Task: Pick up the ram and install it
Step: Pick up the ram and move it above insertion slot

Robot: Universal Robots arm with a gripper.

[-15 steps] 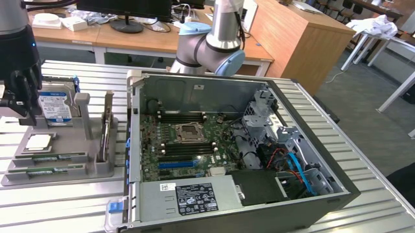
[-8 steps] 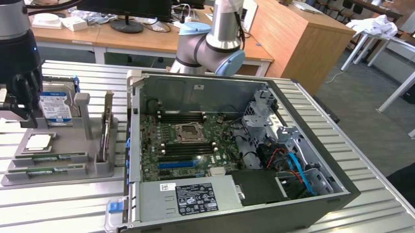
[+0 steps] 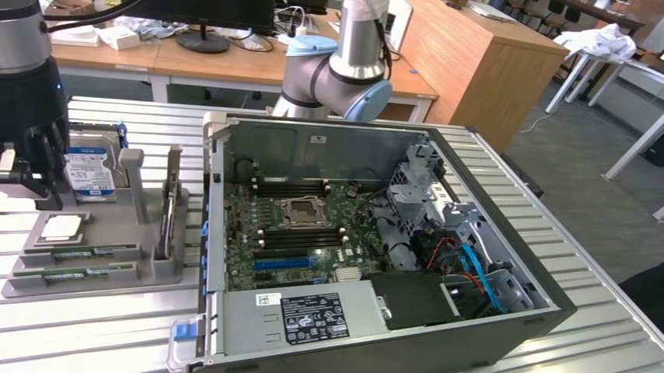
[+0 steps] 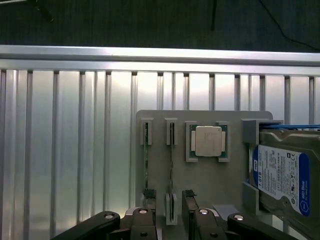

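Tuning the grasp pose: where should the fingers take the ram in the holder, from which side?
Pinch the ram across its two flat faces near mid-length, coming straight down from above. It stands on edge in a narrow slot of the holder, held only at its ends, so its faces are free too along the middle.

The gripper (image 4: 168,200) hangs over a tray (image 4: 200,175) on the slatted table (image 4: 70,150). One ram (image 4: 171,160) stands in its slot in line with the gap between the fingers. A second ram (image 4: 145,160) seemingly runs under one finger. Past the other finger sit the processor (image 4: 208,141), then the hard drive (image 4: 282,175).
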